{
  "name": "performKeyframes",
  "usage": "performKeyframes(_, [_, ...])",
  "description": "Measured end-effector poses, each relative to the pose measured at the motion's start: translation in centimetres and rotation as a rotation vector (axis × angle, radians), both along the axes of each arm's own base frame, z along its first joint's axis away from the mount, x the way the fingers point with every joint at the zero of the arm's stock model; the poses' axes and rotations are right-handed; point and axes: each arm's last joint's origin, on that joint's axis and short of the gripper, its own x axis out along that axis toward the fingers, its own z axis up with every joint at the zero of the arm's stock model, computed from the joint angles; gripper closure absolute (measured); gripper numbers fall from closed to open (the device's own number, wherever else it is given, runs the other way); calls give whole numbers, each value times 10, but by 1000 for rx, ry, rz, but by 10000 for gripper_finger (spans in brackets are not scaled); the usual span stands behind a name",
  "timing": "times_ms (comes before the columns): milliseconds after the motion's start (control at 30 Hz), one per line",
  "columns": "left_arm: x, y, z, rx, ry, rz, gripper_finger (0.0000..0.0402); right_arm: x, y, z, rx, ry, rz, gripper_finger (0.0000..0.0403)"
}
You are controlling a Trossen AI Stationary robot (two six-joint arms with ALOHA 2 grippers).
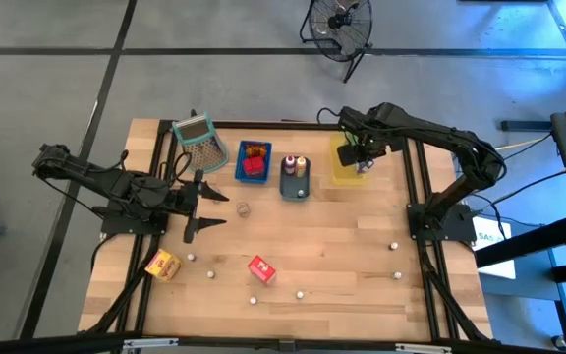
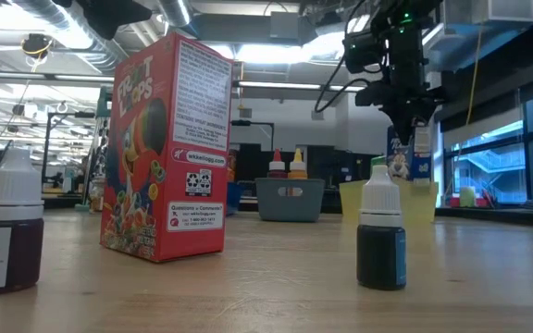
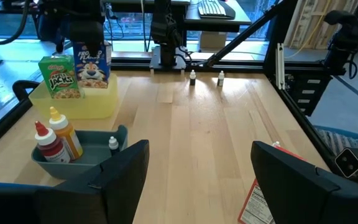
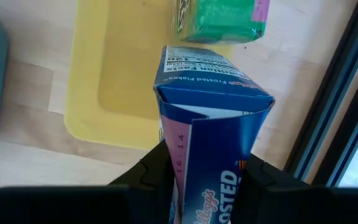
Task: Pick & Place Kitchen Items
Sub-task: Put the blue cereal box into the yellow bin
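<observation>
My right gripper [image 1: 359, 157] hangs over the yellow tray [image 1: 343, 167] at the table's far right, shut on a blue carton [image 4: 213, 124]. A green carton [image 3: 59, 78] stands in the same tray beside it. My left gripper [image 1: 211, 209] waits open at the table's left, holding nothing. On the near part of the table a red carton [image 1: 261, 268] stands upright and a yellow-orange carton [image 1: 162, 264] lies to its left. Several small white-capped bottles [image 2: 382, 231] stand about. My right gripper pinches the blue carton near its upper end [image 4: 210, 183] between its two fingers [image 4: 157, 174]. The fingers come from above and point down. The carton hangs upright below them, its lower end [image 3: 93, 79] down between the yellow tray's walls; whether it stands on the tray's floor I cannot tell.
Along the far edge stand a mesh basket [image 1: 197, 143], a blue tray [image 1: 254, 162] with red items and a grey tray [image 1: 295, 182] with two sauce bottles. Dark frame rails [image 1: 416, 187] run along the table's right side. Bare wood lies in the middle.
</observation>
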Motion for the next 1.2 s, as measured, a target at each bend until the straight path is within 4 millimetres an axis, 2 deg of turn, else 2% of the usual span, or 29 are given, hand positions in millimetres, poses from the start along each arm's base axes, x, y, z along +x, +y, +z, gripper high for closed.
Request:
performKeyframes(533, [0,0,0,0,0,0,123,1,-1,-1,3,1,1,290])
performKeyframes(900, [0,0,0,0,0,0,123,1,-1,-1,-4,7,13,233])
performKeyframes(1200, [0,0,0,0,1,0,123,1,-1,-1,-5,4,7,225])
